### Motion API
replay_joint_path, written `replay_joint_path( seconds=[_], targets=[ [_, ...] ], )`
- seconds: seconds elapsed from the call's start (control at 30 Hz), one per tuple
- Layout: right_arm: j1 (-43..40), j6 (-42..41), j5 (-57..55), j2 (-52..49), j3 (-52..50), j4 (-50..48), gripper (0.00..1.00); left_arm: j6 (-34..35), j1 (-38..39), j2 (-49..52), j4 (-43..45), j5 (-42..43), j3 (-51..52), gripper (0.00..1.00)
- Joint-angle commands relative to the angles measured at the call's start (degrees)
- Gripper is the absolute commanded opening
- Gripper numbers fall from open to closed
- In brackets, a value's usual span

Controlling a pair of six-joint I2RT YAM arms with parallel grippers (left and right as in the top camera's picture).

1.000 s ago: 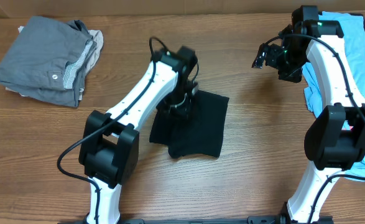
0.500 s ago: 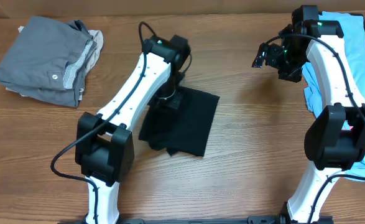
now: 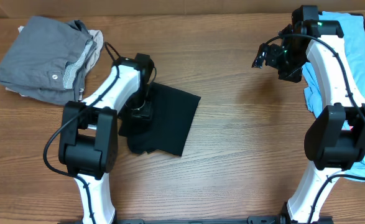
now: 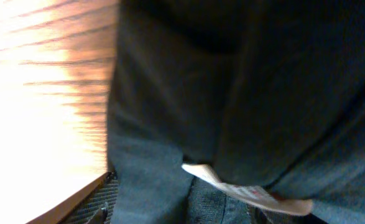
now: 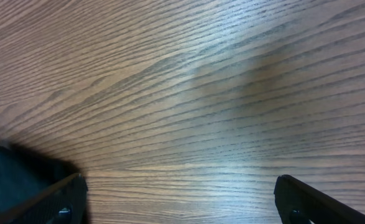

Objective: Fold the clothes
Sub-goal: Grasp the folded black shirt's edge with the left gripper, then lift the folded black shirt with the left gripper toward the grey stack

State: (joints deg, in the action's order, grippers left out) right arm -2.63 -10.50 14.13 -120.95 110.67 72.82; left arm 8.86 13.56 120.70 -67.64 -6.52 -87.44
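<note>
The left gripper [image 3: 139,113] sits on the black cloth garment [image 3: 173,118], its grip hidden. The right gripper [image 3: 262,58] hovers far right, wide open and empty.

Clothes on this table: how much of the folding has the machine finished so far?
Looks done: a grey stack sits folded at the far left corner. In hand: the left gripper is down on the black garment, not yet folded flat; its grip is hidden. Left: the blue heap by the right arm looks unfolded, and the right gripper hangs open, empty.
</note>
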Motion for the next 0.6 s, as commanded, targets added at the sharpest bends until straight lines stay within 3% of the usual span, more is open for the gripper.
replay_joint_path(
  seconds=[0.0, 0.23, 0.57],
  targets=[
    [-0.2, -0.2, -0.6, -0.4, 0.8, -0.5, 1.0, -2.3, -0.6, -0.5, -2.8, 1.1, -6.7, 0.71],
    [-0.2, 0.0, -0.6, -0.4, 0.8, -0.5, 1.0, -16.2, -0.6, -0.3, -4.2, 2.1, -11.1, 0.93],
    [-0.2, 1.6, -0.6, -0.4, 0.8, -0.8, 1.0, -26.0, -3.6, 0.0, 5.1, 3.5, -3.4, 0.92]
  ],
)
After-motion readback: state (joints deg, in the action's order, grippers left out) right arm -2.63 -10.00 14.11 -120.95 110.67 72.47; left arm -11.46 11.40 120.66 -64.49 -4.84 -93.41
